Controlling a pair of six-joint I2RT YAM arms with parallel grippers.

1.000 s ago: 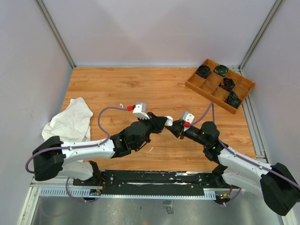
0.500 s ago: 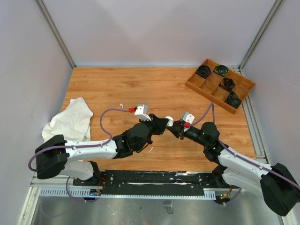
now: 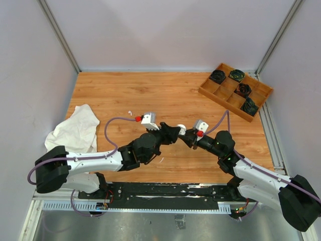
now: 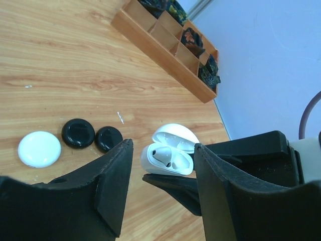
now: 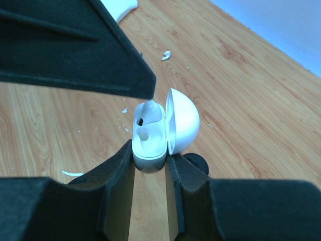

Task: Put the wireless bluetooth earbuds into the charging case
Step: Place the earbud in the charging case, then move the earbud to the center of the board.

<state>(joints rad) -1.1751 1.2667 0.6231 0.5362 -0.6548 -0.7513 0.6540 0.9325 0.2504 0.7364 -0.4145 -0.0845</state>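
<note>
Seated earbud [image 4: 160, 156] is down in one well of the open white case [image 5: 149, 143], stem tucked in. The well beside it looks empty from the left wrist view, though the right wrist view doesn't settle that. The lid [image 5: 184, 120] is hinged back and open to one side.

Right gripper [image 5: 149, 156] has the case clamped by its lower body, one finger on each flank, holding it up off the table with the mouth facing the other arm.

Left gripper [image 3: 173, 132] sits just beside the case mouth with its jaws partway apart and nothing between the pads. It's empty-handed.

Now the one that matters: the loose earbud [image 5: 166, 55], a small white hook lying on the bare wood. In the top view it's beyond and to the left of the left gripper, well apart from the case, so the left arm is plainly the nearer one and the free one. It's too small to call which way the stem runs, and that will decide the pinch.

Underneath, two black pucks [image 4: 78, 133] and a white puck [image 4: 39, 149] lie on the table [image 3: 175, 95].

Far right, the wooden tray [image 3: 206, 93] has dark coiled bundles [image 3: 217, 76] in four compartments, and the rest look bare. A white cloth [image 3: 75, 130] is bunched at the left edge.
</note>
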